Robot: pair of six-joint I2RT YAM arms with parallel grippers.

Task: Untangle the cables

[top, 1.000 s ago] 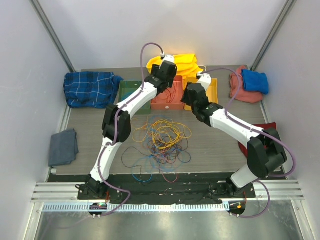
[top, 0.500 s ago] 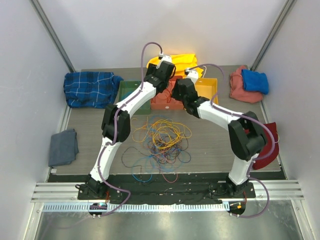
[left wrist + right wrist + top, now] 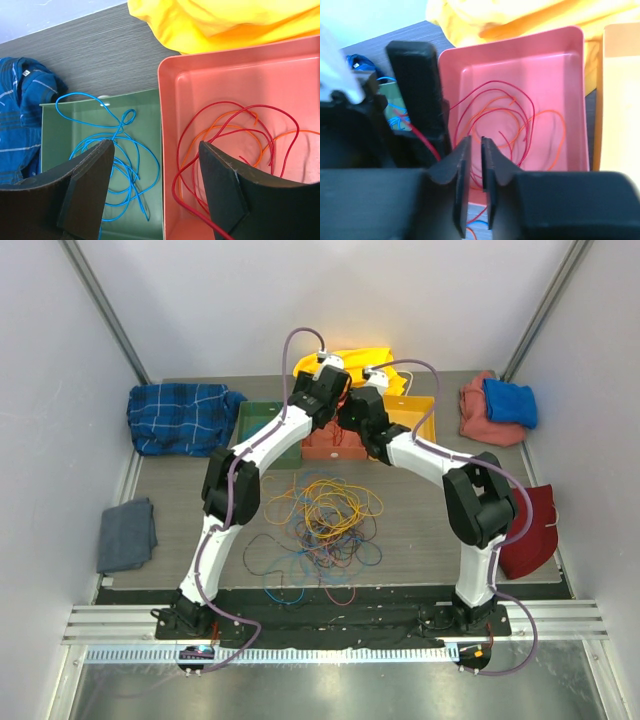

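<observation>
The cables [image 3: 322, 520] lie as a loose tangle of orange, yellow, blue, red and purple strands on the table in front of the arms. My left gripper [image 3: 330, 390] hangs open over the edge between the green tray [image 3: 100, 107] and the red tray [image 3: 225, 80]. In its wrist view [image 3: 155, 165] a red cable [image 3: 189, 207] runs up past its right finger. The red tray holds red and orange cables, and the green tray holds blue cables [image 3: 158, 170]. My right gripper [image 3: 352, 418] is over the red tray [image 3: 520, 60], its jaws [image 3: 475, 142] nearly together with nothing between them.
A yellow tray [image 3: 415, 415] stands right of the red one, with a yellow cloth [image 3: 370, 362] behind. A blue plaid cloth [image 3: 180, 415] lies far left and a grey cloth [image 3: 127, 535] near left. Red and blue cloths [image 3: 497, 405] and a dark red cloth [image 3: 530, 530] lie on the right.
My right gripper has swung left from over the yellow tray to over the red tray, close beside my left gripper. The left arm has hardly moved.
</observation>
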